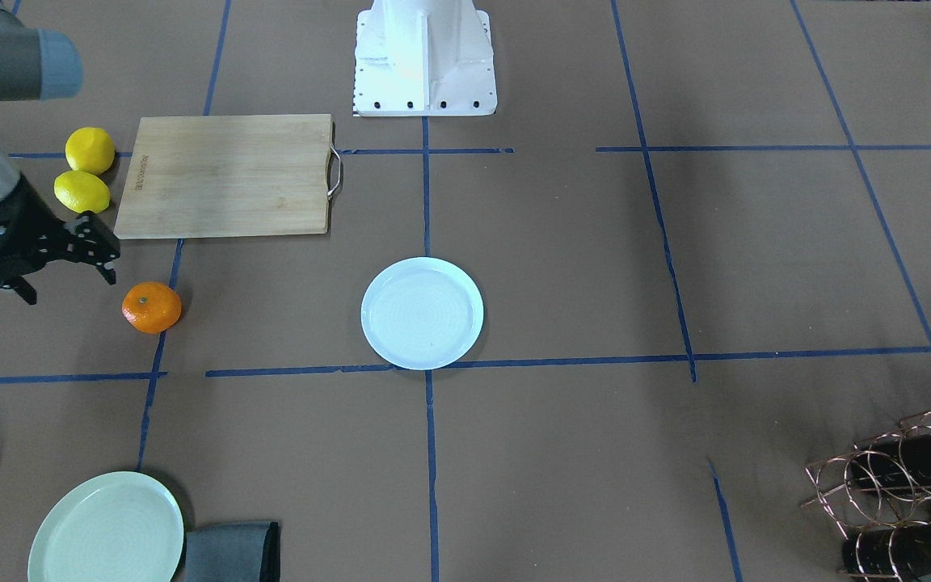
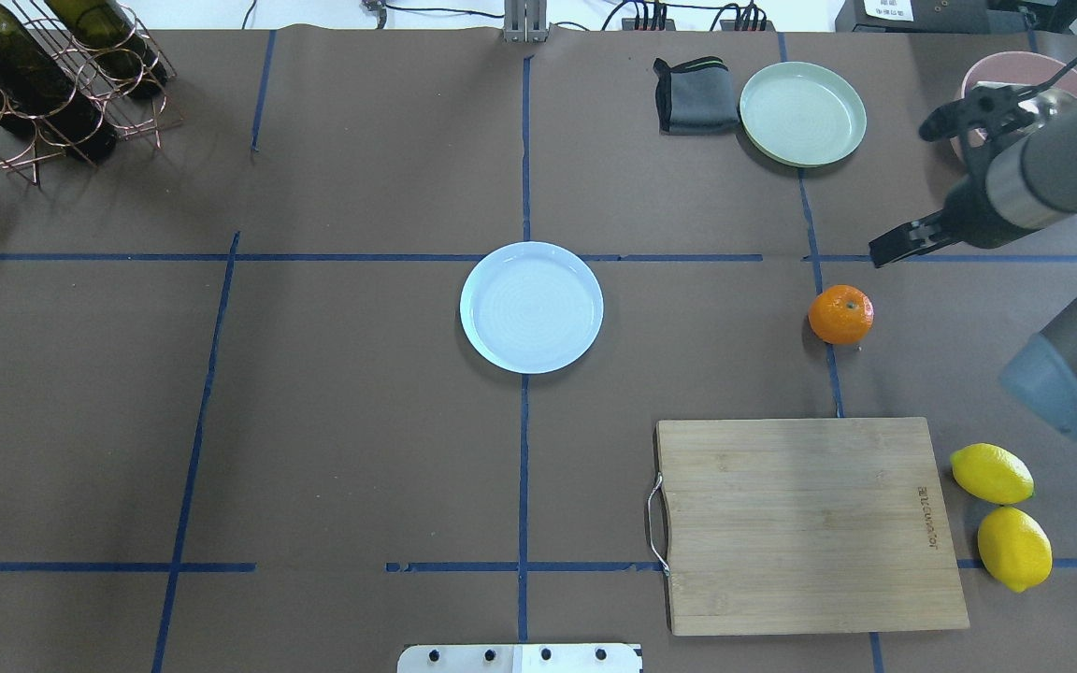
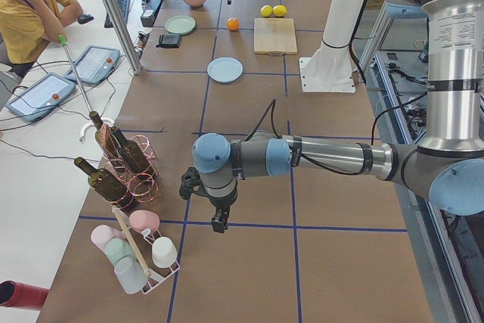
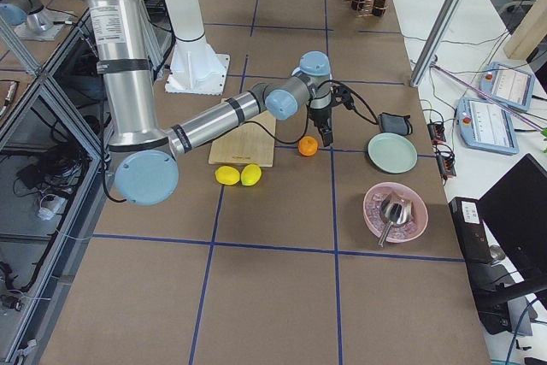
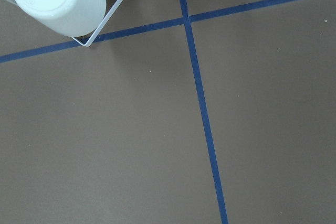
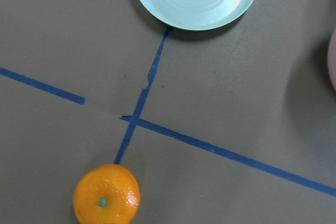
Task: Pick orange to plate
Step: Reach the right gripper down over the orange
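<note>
The orange point(image 1: 152, 307) point(image 2: 840, 314) point(image 6: 106, 194) rests on the brown table by a blue tape line, well to the side of the pale bluish-white plate point(image 1: 422, 313) point(image 2: 531, 307), which holds nothing. My right gripper point(image 1: 69, 279) point(image 2: 912, 187) hangs open above the table just beyond the orange, not touching it, with nothing between its fingers. The right wrist view shows the orange at the bottom left. My left gripper point(image 3: 218, 221) shows only in the exterior left view, far from both things, and it is open.
A wooden cutting board point(image 2: 805, 523) and two lemons point(image 2: 992, 473) lie near the robot's right side. A mint-green plate point(image 2: 802, 113), a grey cloth point(image 2: 696, 93) and a pink bowl point(image 4: 395, 211) sit beyond the orange. A wine rack point(image 2: 43, 84) and a cup rack point(image 3: 136, 251) stand at the left.
</note>
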Controlling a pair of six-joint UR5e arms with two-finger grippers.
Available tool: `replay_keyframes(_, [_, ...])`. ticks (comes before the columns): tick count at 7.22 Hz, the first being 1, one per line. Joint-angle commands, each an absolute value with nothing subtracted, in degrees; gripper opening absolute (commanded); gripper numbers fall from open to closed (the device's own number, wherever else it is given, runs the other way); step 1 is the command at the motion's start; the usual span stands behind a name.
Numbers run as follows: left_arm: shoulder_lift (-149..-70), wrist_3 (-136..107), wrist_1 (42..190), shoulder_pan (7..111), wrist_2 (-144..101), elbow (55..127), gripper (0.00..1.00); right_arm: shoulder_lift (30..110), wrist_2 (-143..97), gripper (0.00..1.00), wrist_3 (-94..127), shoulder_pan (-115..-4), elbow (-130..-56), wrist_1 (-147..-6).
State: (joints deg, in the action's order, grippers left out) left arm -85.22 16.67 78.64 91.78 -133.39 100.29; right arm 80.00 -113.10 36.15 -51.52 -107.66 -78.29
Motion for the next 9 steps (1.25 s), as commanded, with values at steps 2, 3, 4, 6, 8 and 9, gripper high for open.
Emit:
replay_keyframes(2, [-85.5,16.5,78.6,91.8,-133.5,100.2,1.0,78.7,-105.4,1.0,42.4,-45.3,-102.5,-70.6])
replay_keyframes(3, [-85.4,16.5,78.7,91.8,-133.5,100.2,1.0,79.3,-105.3,1.0,42.4,-45.4,-102.0,-70.5])
replay_keyframes(4, [-85.5,16.6,78.7,91.8,-133.5,100.2,1.0,79.3,-105.0,1.0,42.5,-45.2,-100.6,-70.4])
replay_keyframes(6, [-85.5,16.5,78.7,91.8,-133.6,100.5,1.0,79.5,-104.3,1.0,42.9,-44.1,-99.1,-70.4])
replay_keyframes(8, [-85.5,16.6,78.8,91.8,-133.6,100.4,1.0,79.5,-103.8,1.0,44.3,-43.3,-98.9,-70.4])
replay_keyframes(9, [-85.5,16.6,78.8,91.8,-133.6,100.4,1.0,79.5,-102.9,1.0,45.3,-42.3,-98.9,-70.3])
